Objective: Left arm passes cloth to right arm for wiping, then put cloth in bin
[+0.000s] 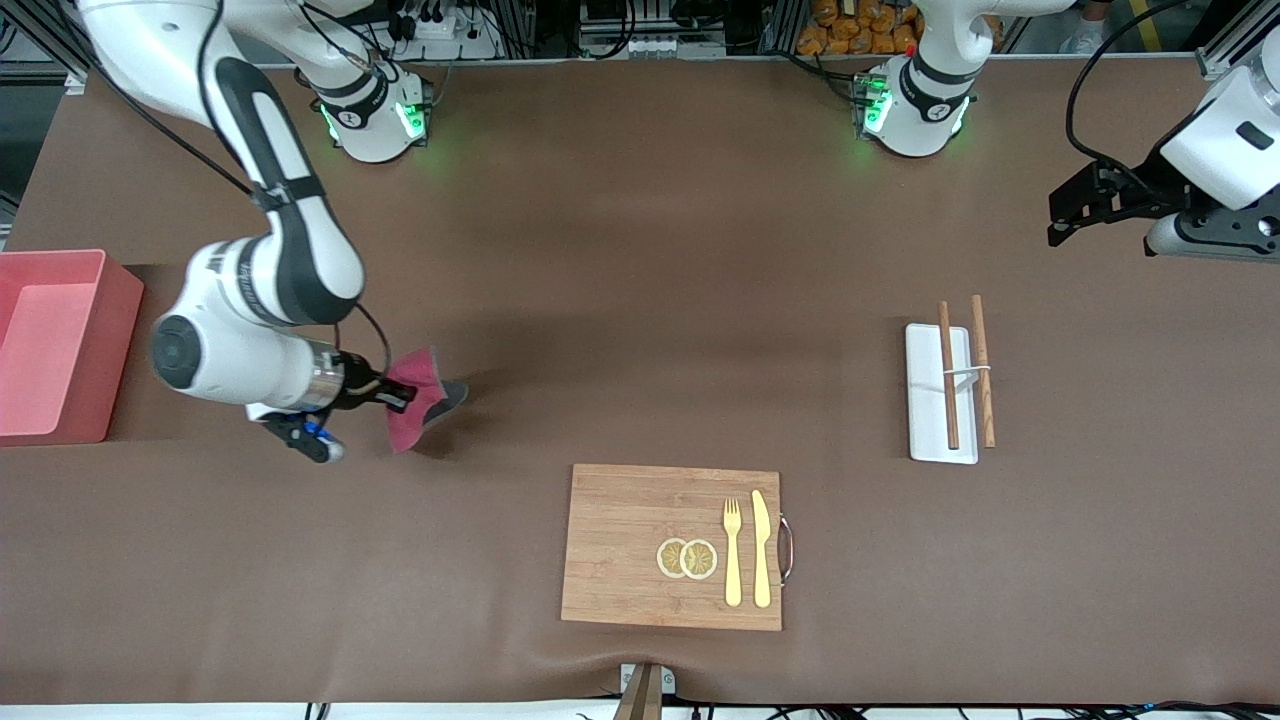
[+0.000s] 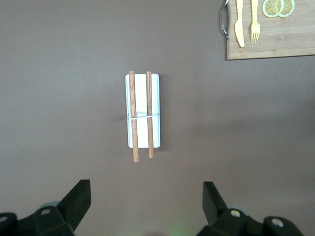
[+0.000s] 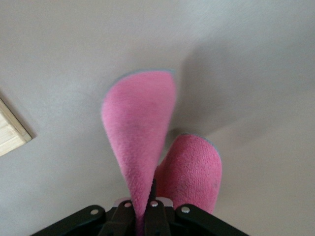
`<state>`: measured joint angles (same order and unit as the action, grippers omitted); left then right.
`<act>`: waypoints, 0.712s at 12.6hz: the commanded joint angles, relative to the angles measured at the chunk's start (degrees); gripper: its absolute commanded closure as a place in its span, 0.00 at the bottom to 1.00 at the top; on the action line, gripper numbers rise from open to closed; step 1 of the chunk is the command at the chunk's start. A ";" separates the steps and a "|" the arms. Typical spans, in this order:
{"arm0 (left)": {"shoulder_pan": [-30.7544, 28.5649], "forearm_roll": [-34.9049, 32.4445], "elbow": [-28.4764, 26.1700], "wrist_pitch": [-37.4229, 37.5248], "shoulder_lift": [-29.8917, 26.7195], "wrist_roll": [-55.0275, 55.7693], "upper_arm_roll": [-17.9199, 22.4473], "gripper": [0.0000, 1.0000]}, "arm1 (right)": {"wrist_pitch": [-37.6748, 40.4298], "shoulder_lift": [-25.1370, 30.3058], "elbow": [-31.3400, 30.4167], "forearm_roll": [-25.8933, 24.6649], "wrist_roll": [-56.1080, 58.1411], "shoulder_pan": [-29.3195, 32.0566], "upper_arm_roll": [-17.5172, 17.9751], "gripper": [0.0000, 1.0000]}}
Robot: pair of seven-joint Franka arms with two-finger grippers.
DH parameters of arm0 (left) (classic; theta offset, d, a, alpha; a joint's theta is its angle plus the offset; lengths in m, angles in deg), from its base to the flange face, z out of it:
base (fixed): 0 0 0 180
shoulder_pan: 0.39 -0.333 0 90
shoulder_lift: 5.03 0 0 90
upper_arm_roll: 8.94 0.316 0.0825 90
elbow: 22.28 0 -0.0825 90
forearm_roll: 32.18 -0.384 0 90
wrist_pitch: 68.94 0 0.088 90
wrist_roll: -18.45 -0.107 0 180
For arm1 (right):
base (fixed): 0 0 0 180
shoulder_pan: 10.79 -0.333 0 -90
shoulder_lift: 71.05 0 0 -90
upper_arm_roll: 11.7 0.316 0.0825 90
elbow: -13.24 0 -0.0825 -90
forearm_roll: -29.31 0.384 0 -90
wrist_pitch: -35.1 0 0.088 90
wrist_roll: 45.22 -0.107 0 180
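The magenta-pink cloth (image 1: 416, 393) with grey edging hangs folded from my right gripper (image 1: 398, 397), which is shut on it low over the brown table, between the bin and the cutting board. In the right wrist view the cloth (image 3: 142, 128) droops in two lobes from the shut right gripper (image 3: 146, 209). The salmon-pink bin (image 1: 95, 345) stands at the right arm's end of the table and looks empty. My left gripper (image 1: 1072, 215) is open and empty, held high over the left arm's end of the table. It shows in the left wrist view (image 2: 146, 191) with its fingers wide apart.
A bamboo cutting board (image 1: 620, 545) with a yellow fork (image 1: 733, 552), a knife (image 1: 761, 548) and lemon slices (image 1: 687, 558) lies near the front camera. A white tray (image 1: 925, 400) with two brown sticks (image 1: 948, 375) lies under the left gripper's area, also in the left wrist view (image 2: 155, 113).
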<state>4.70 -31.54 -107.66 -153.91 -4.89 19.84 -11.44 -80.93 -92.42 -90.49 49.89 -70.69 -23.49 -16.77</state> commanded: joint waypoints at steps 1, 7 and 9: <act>-0.26 -1.43 -0.05 -0.37 -0.22 0.81 -0.14 0.00 | 9.47 3.61 4.03 -7.27 7.68 6.25 -1.07 1.00; -0.61 -1.43 0.04 -0.46 -0.22 0.81 -0.14 0.00 | 24.70 4.23 15.81 -16.52 43.09 24.88 -1.78 1.00; -0.61 -1.43 0.04 -0.46 -0.22 0.72 -0.14 0.00 | 27.17 4.23 18.55 -21.17 51.27 29.63 -1.78 1.00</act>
<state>4.11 -31.54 -107.74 -154.04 -4.87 19.84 -11.31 -56.53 -87.91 -75.22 32.56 -25.63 2.59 -19.70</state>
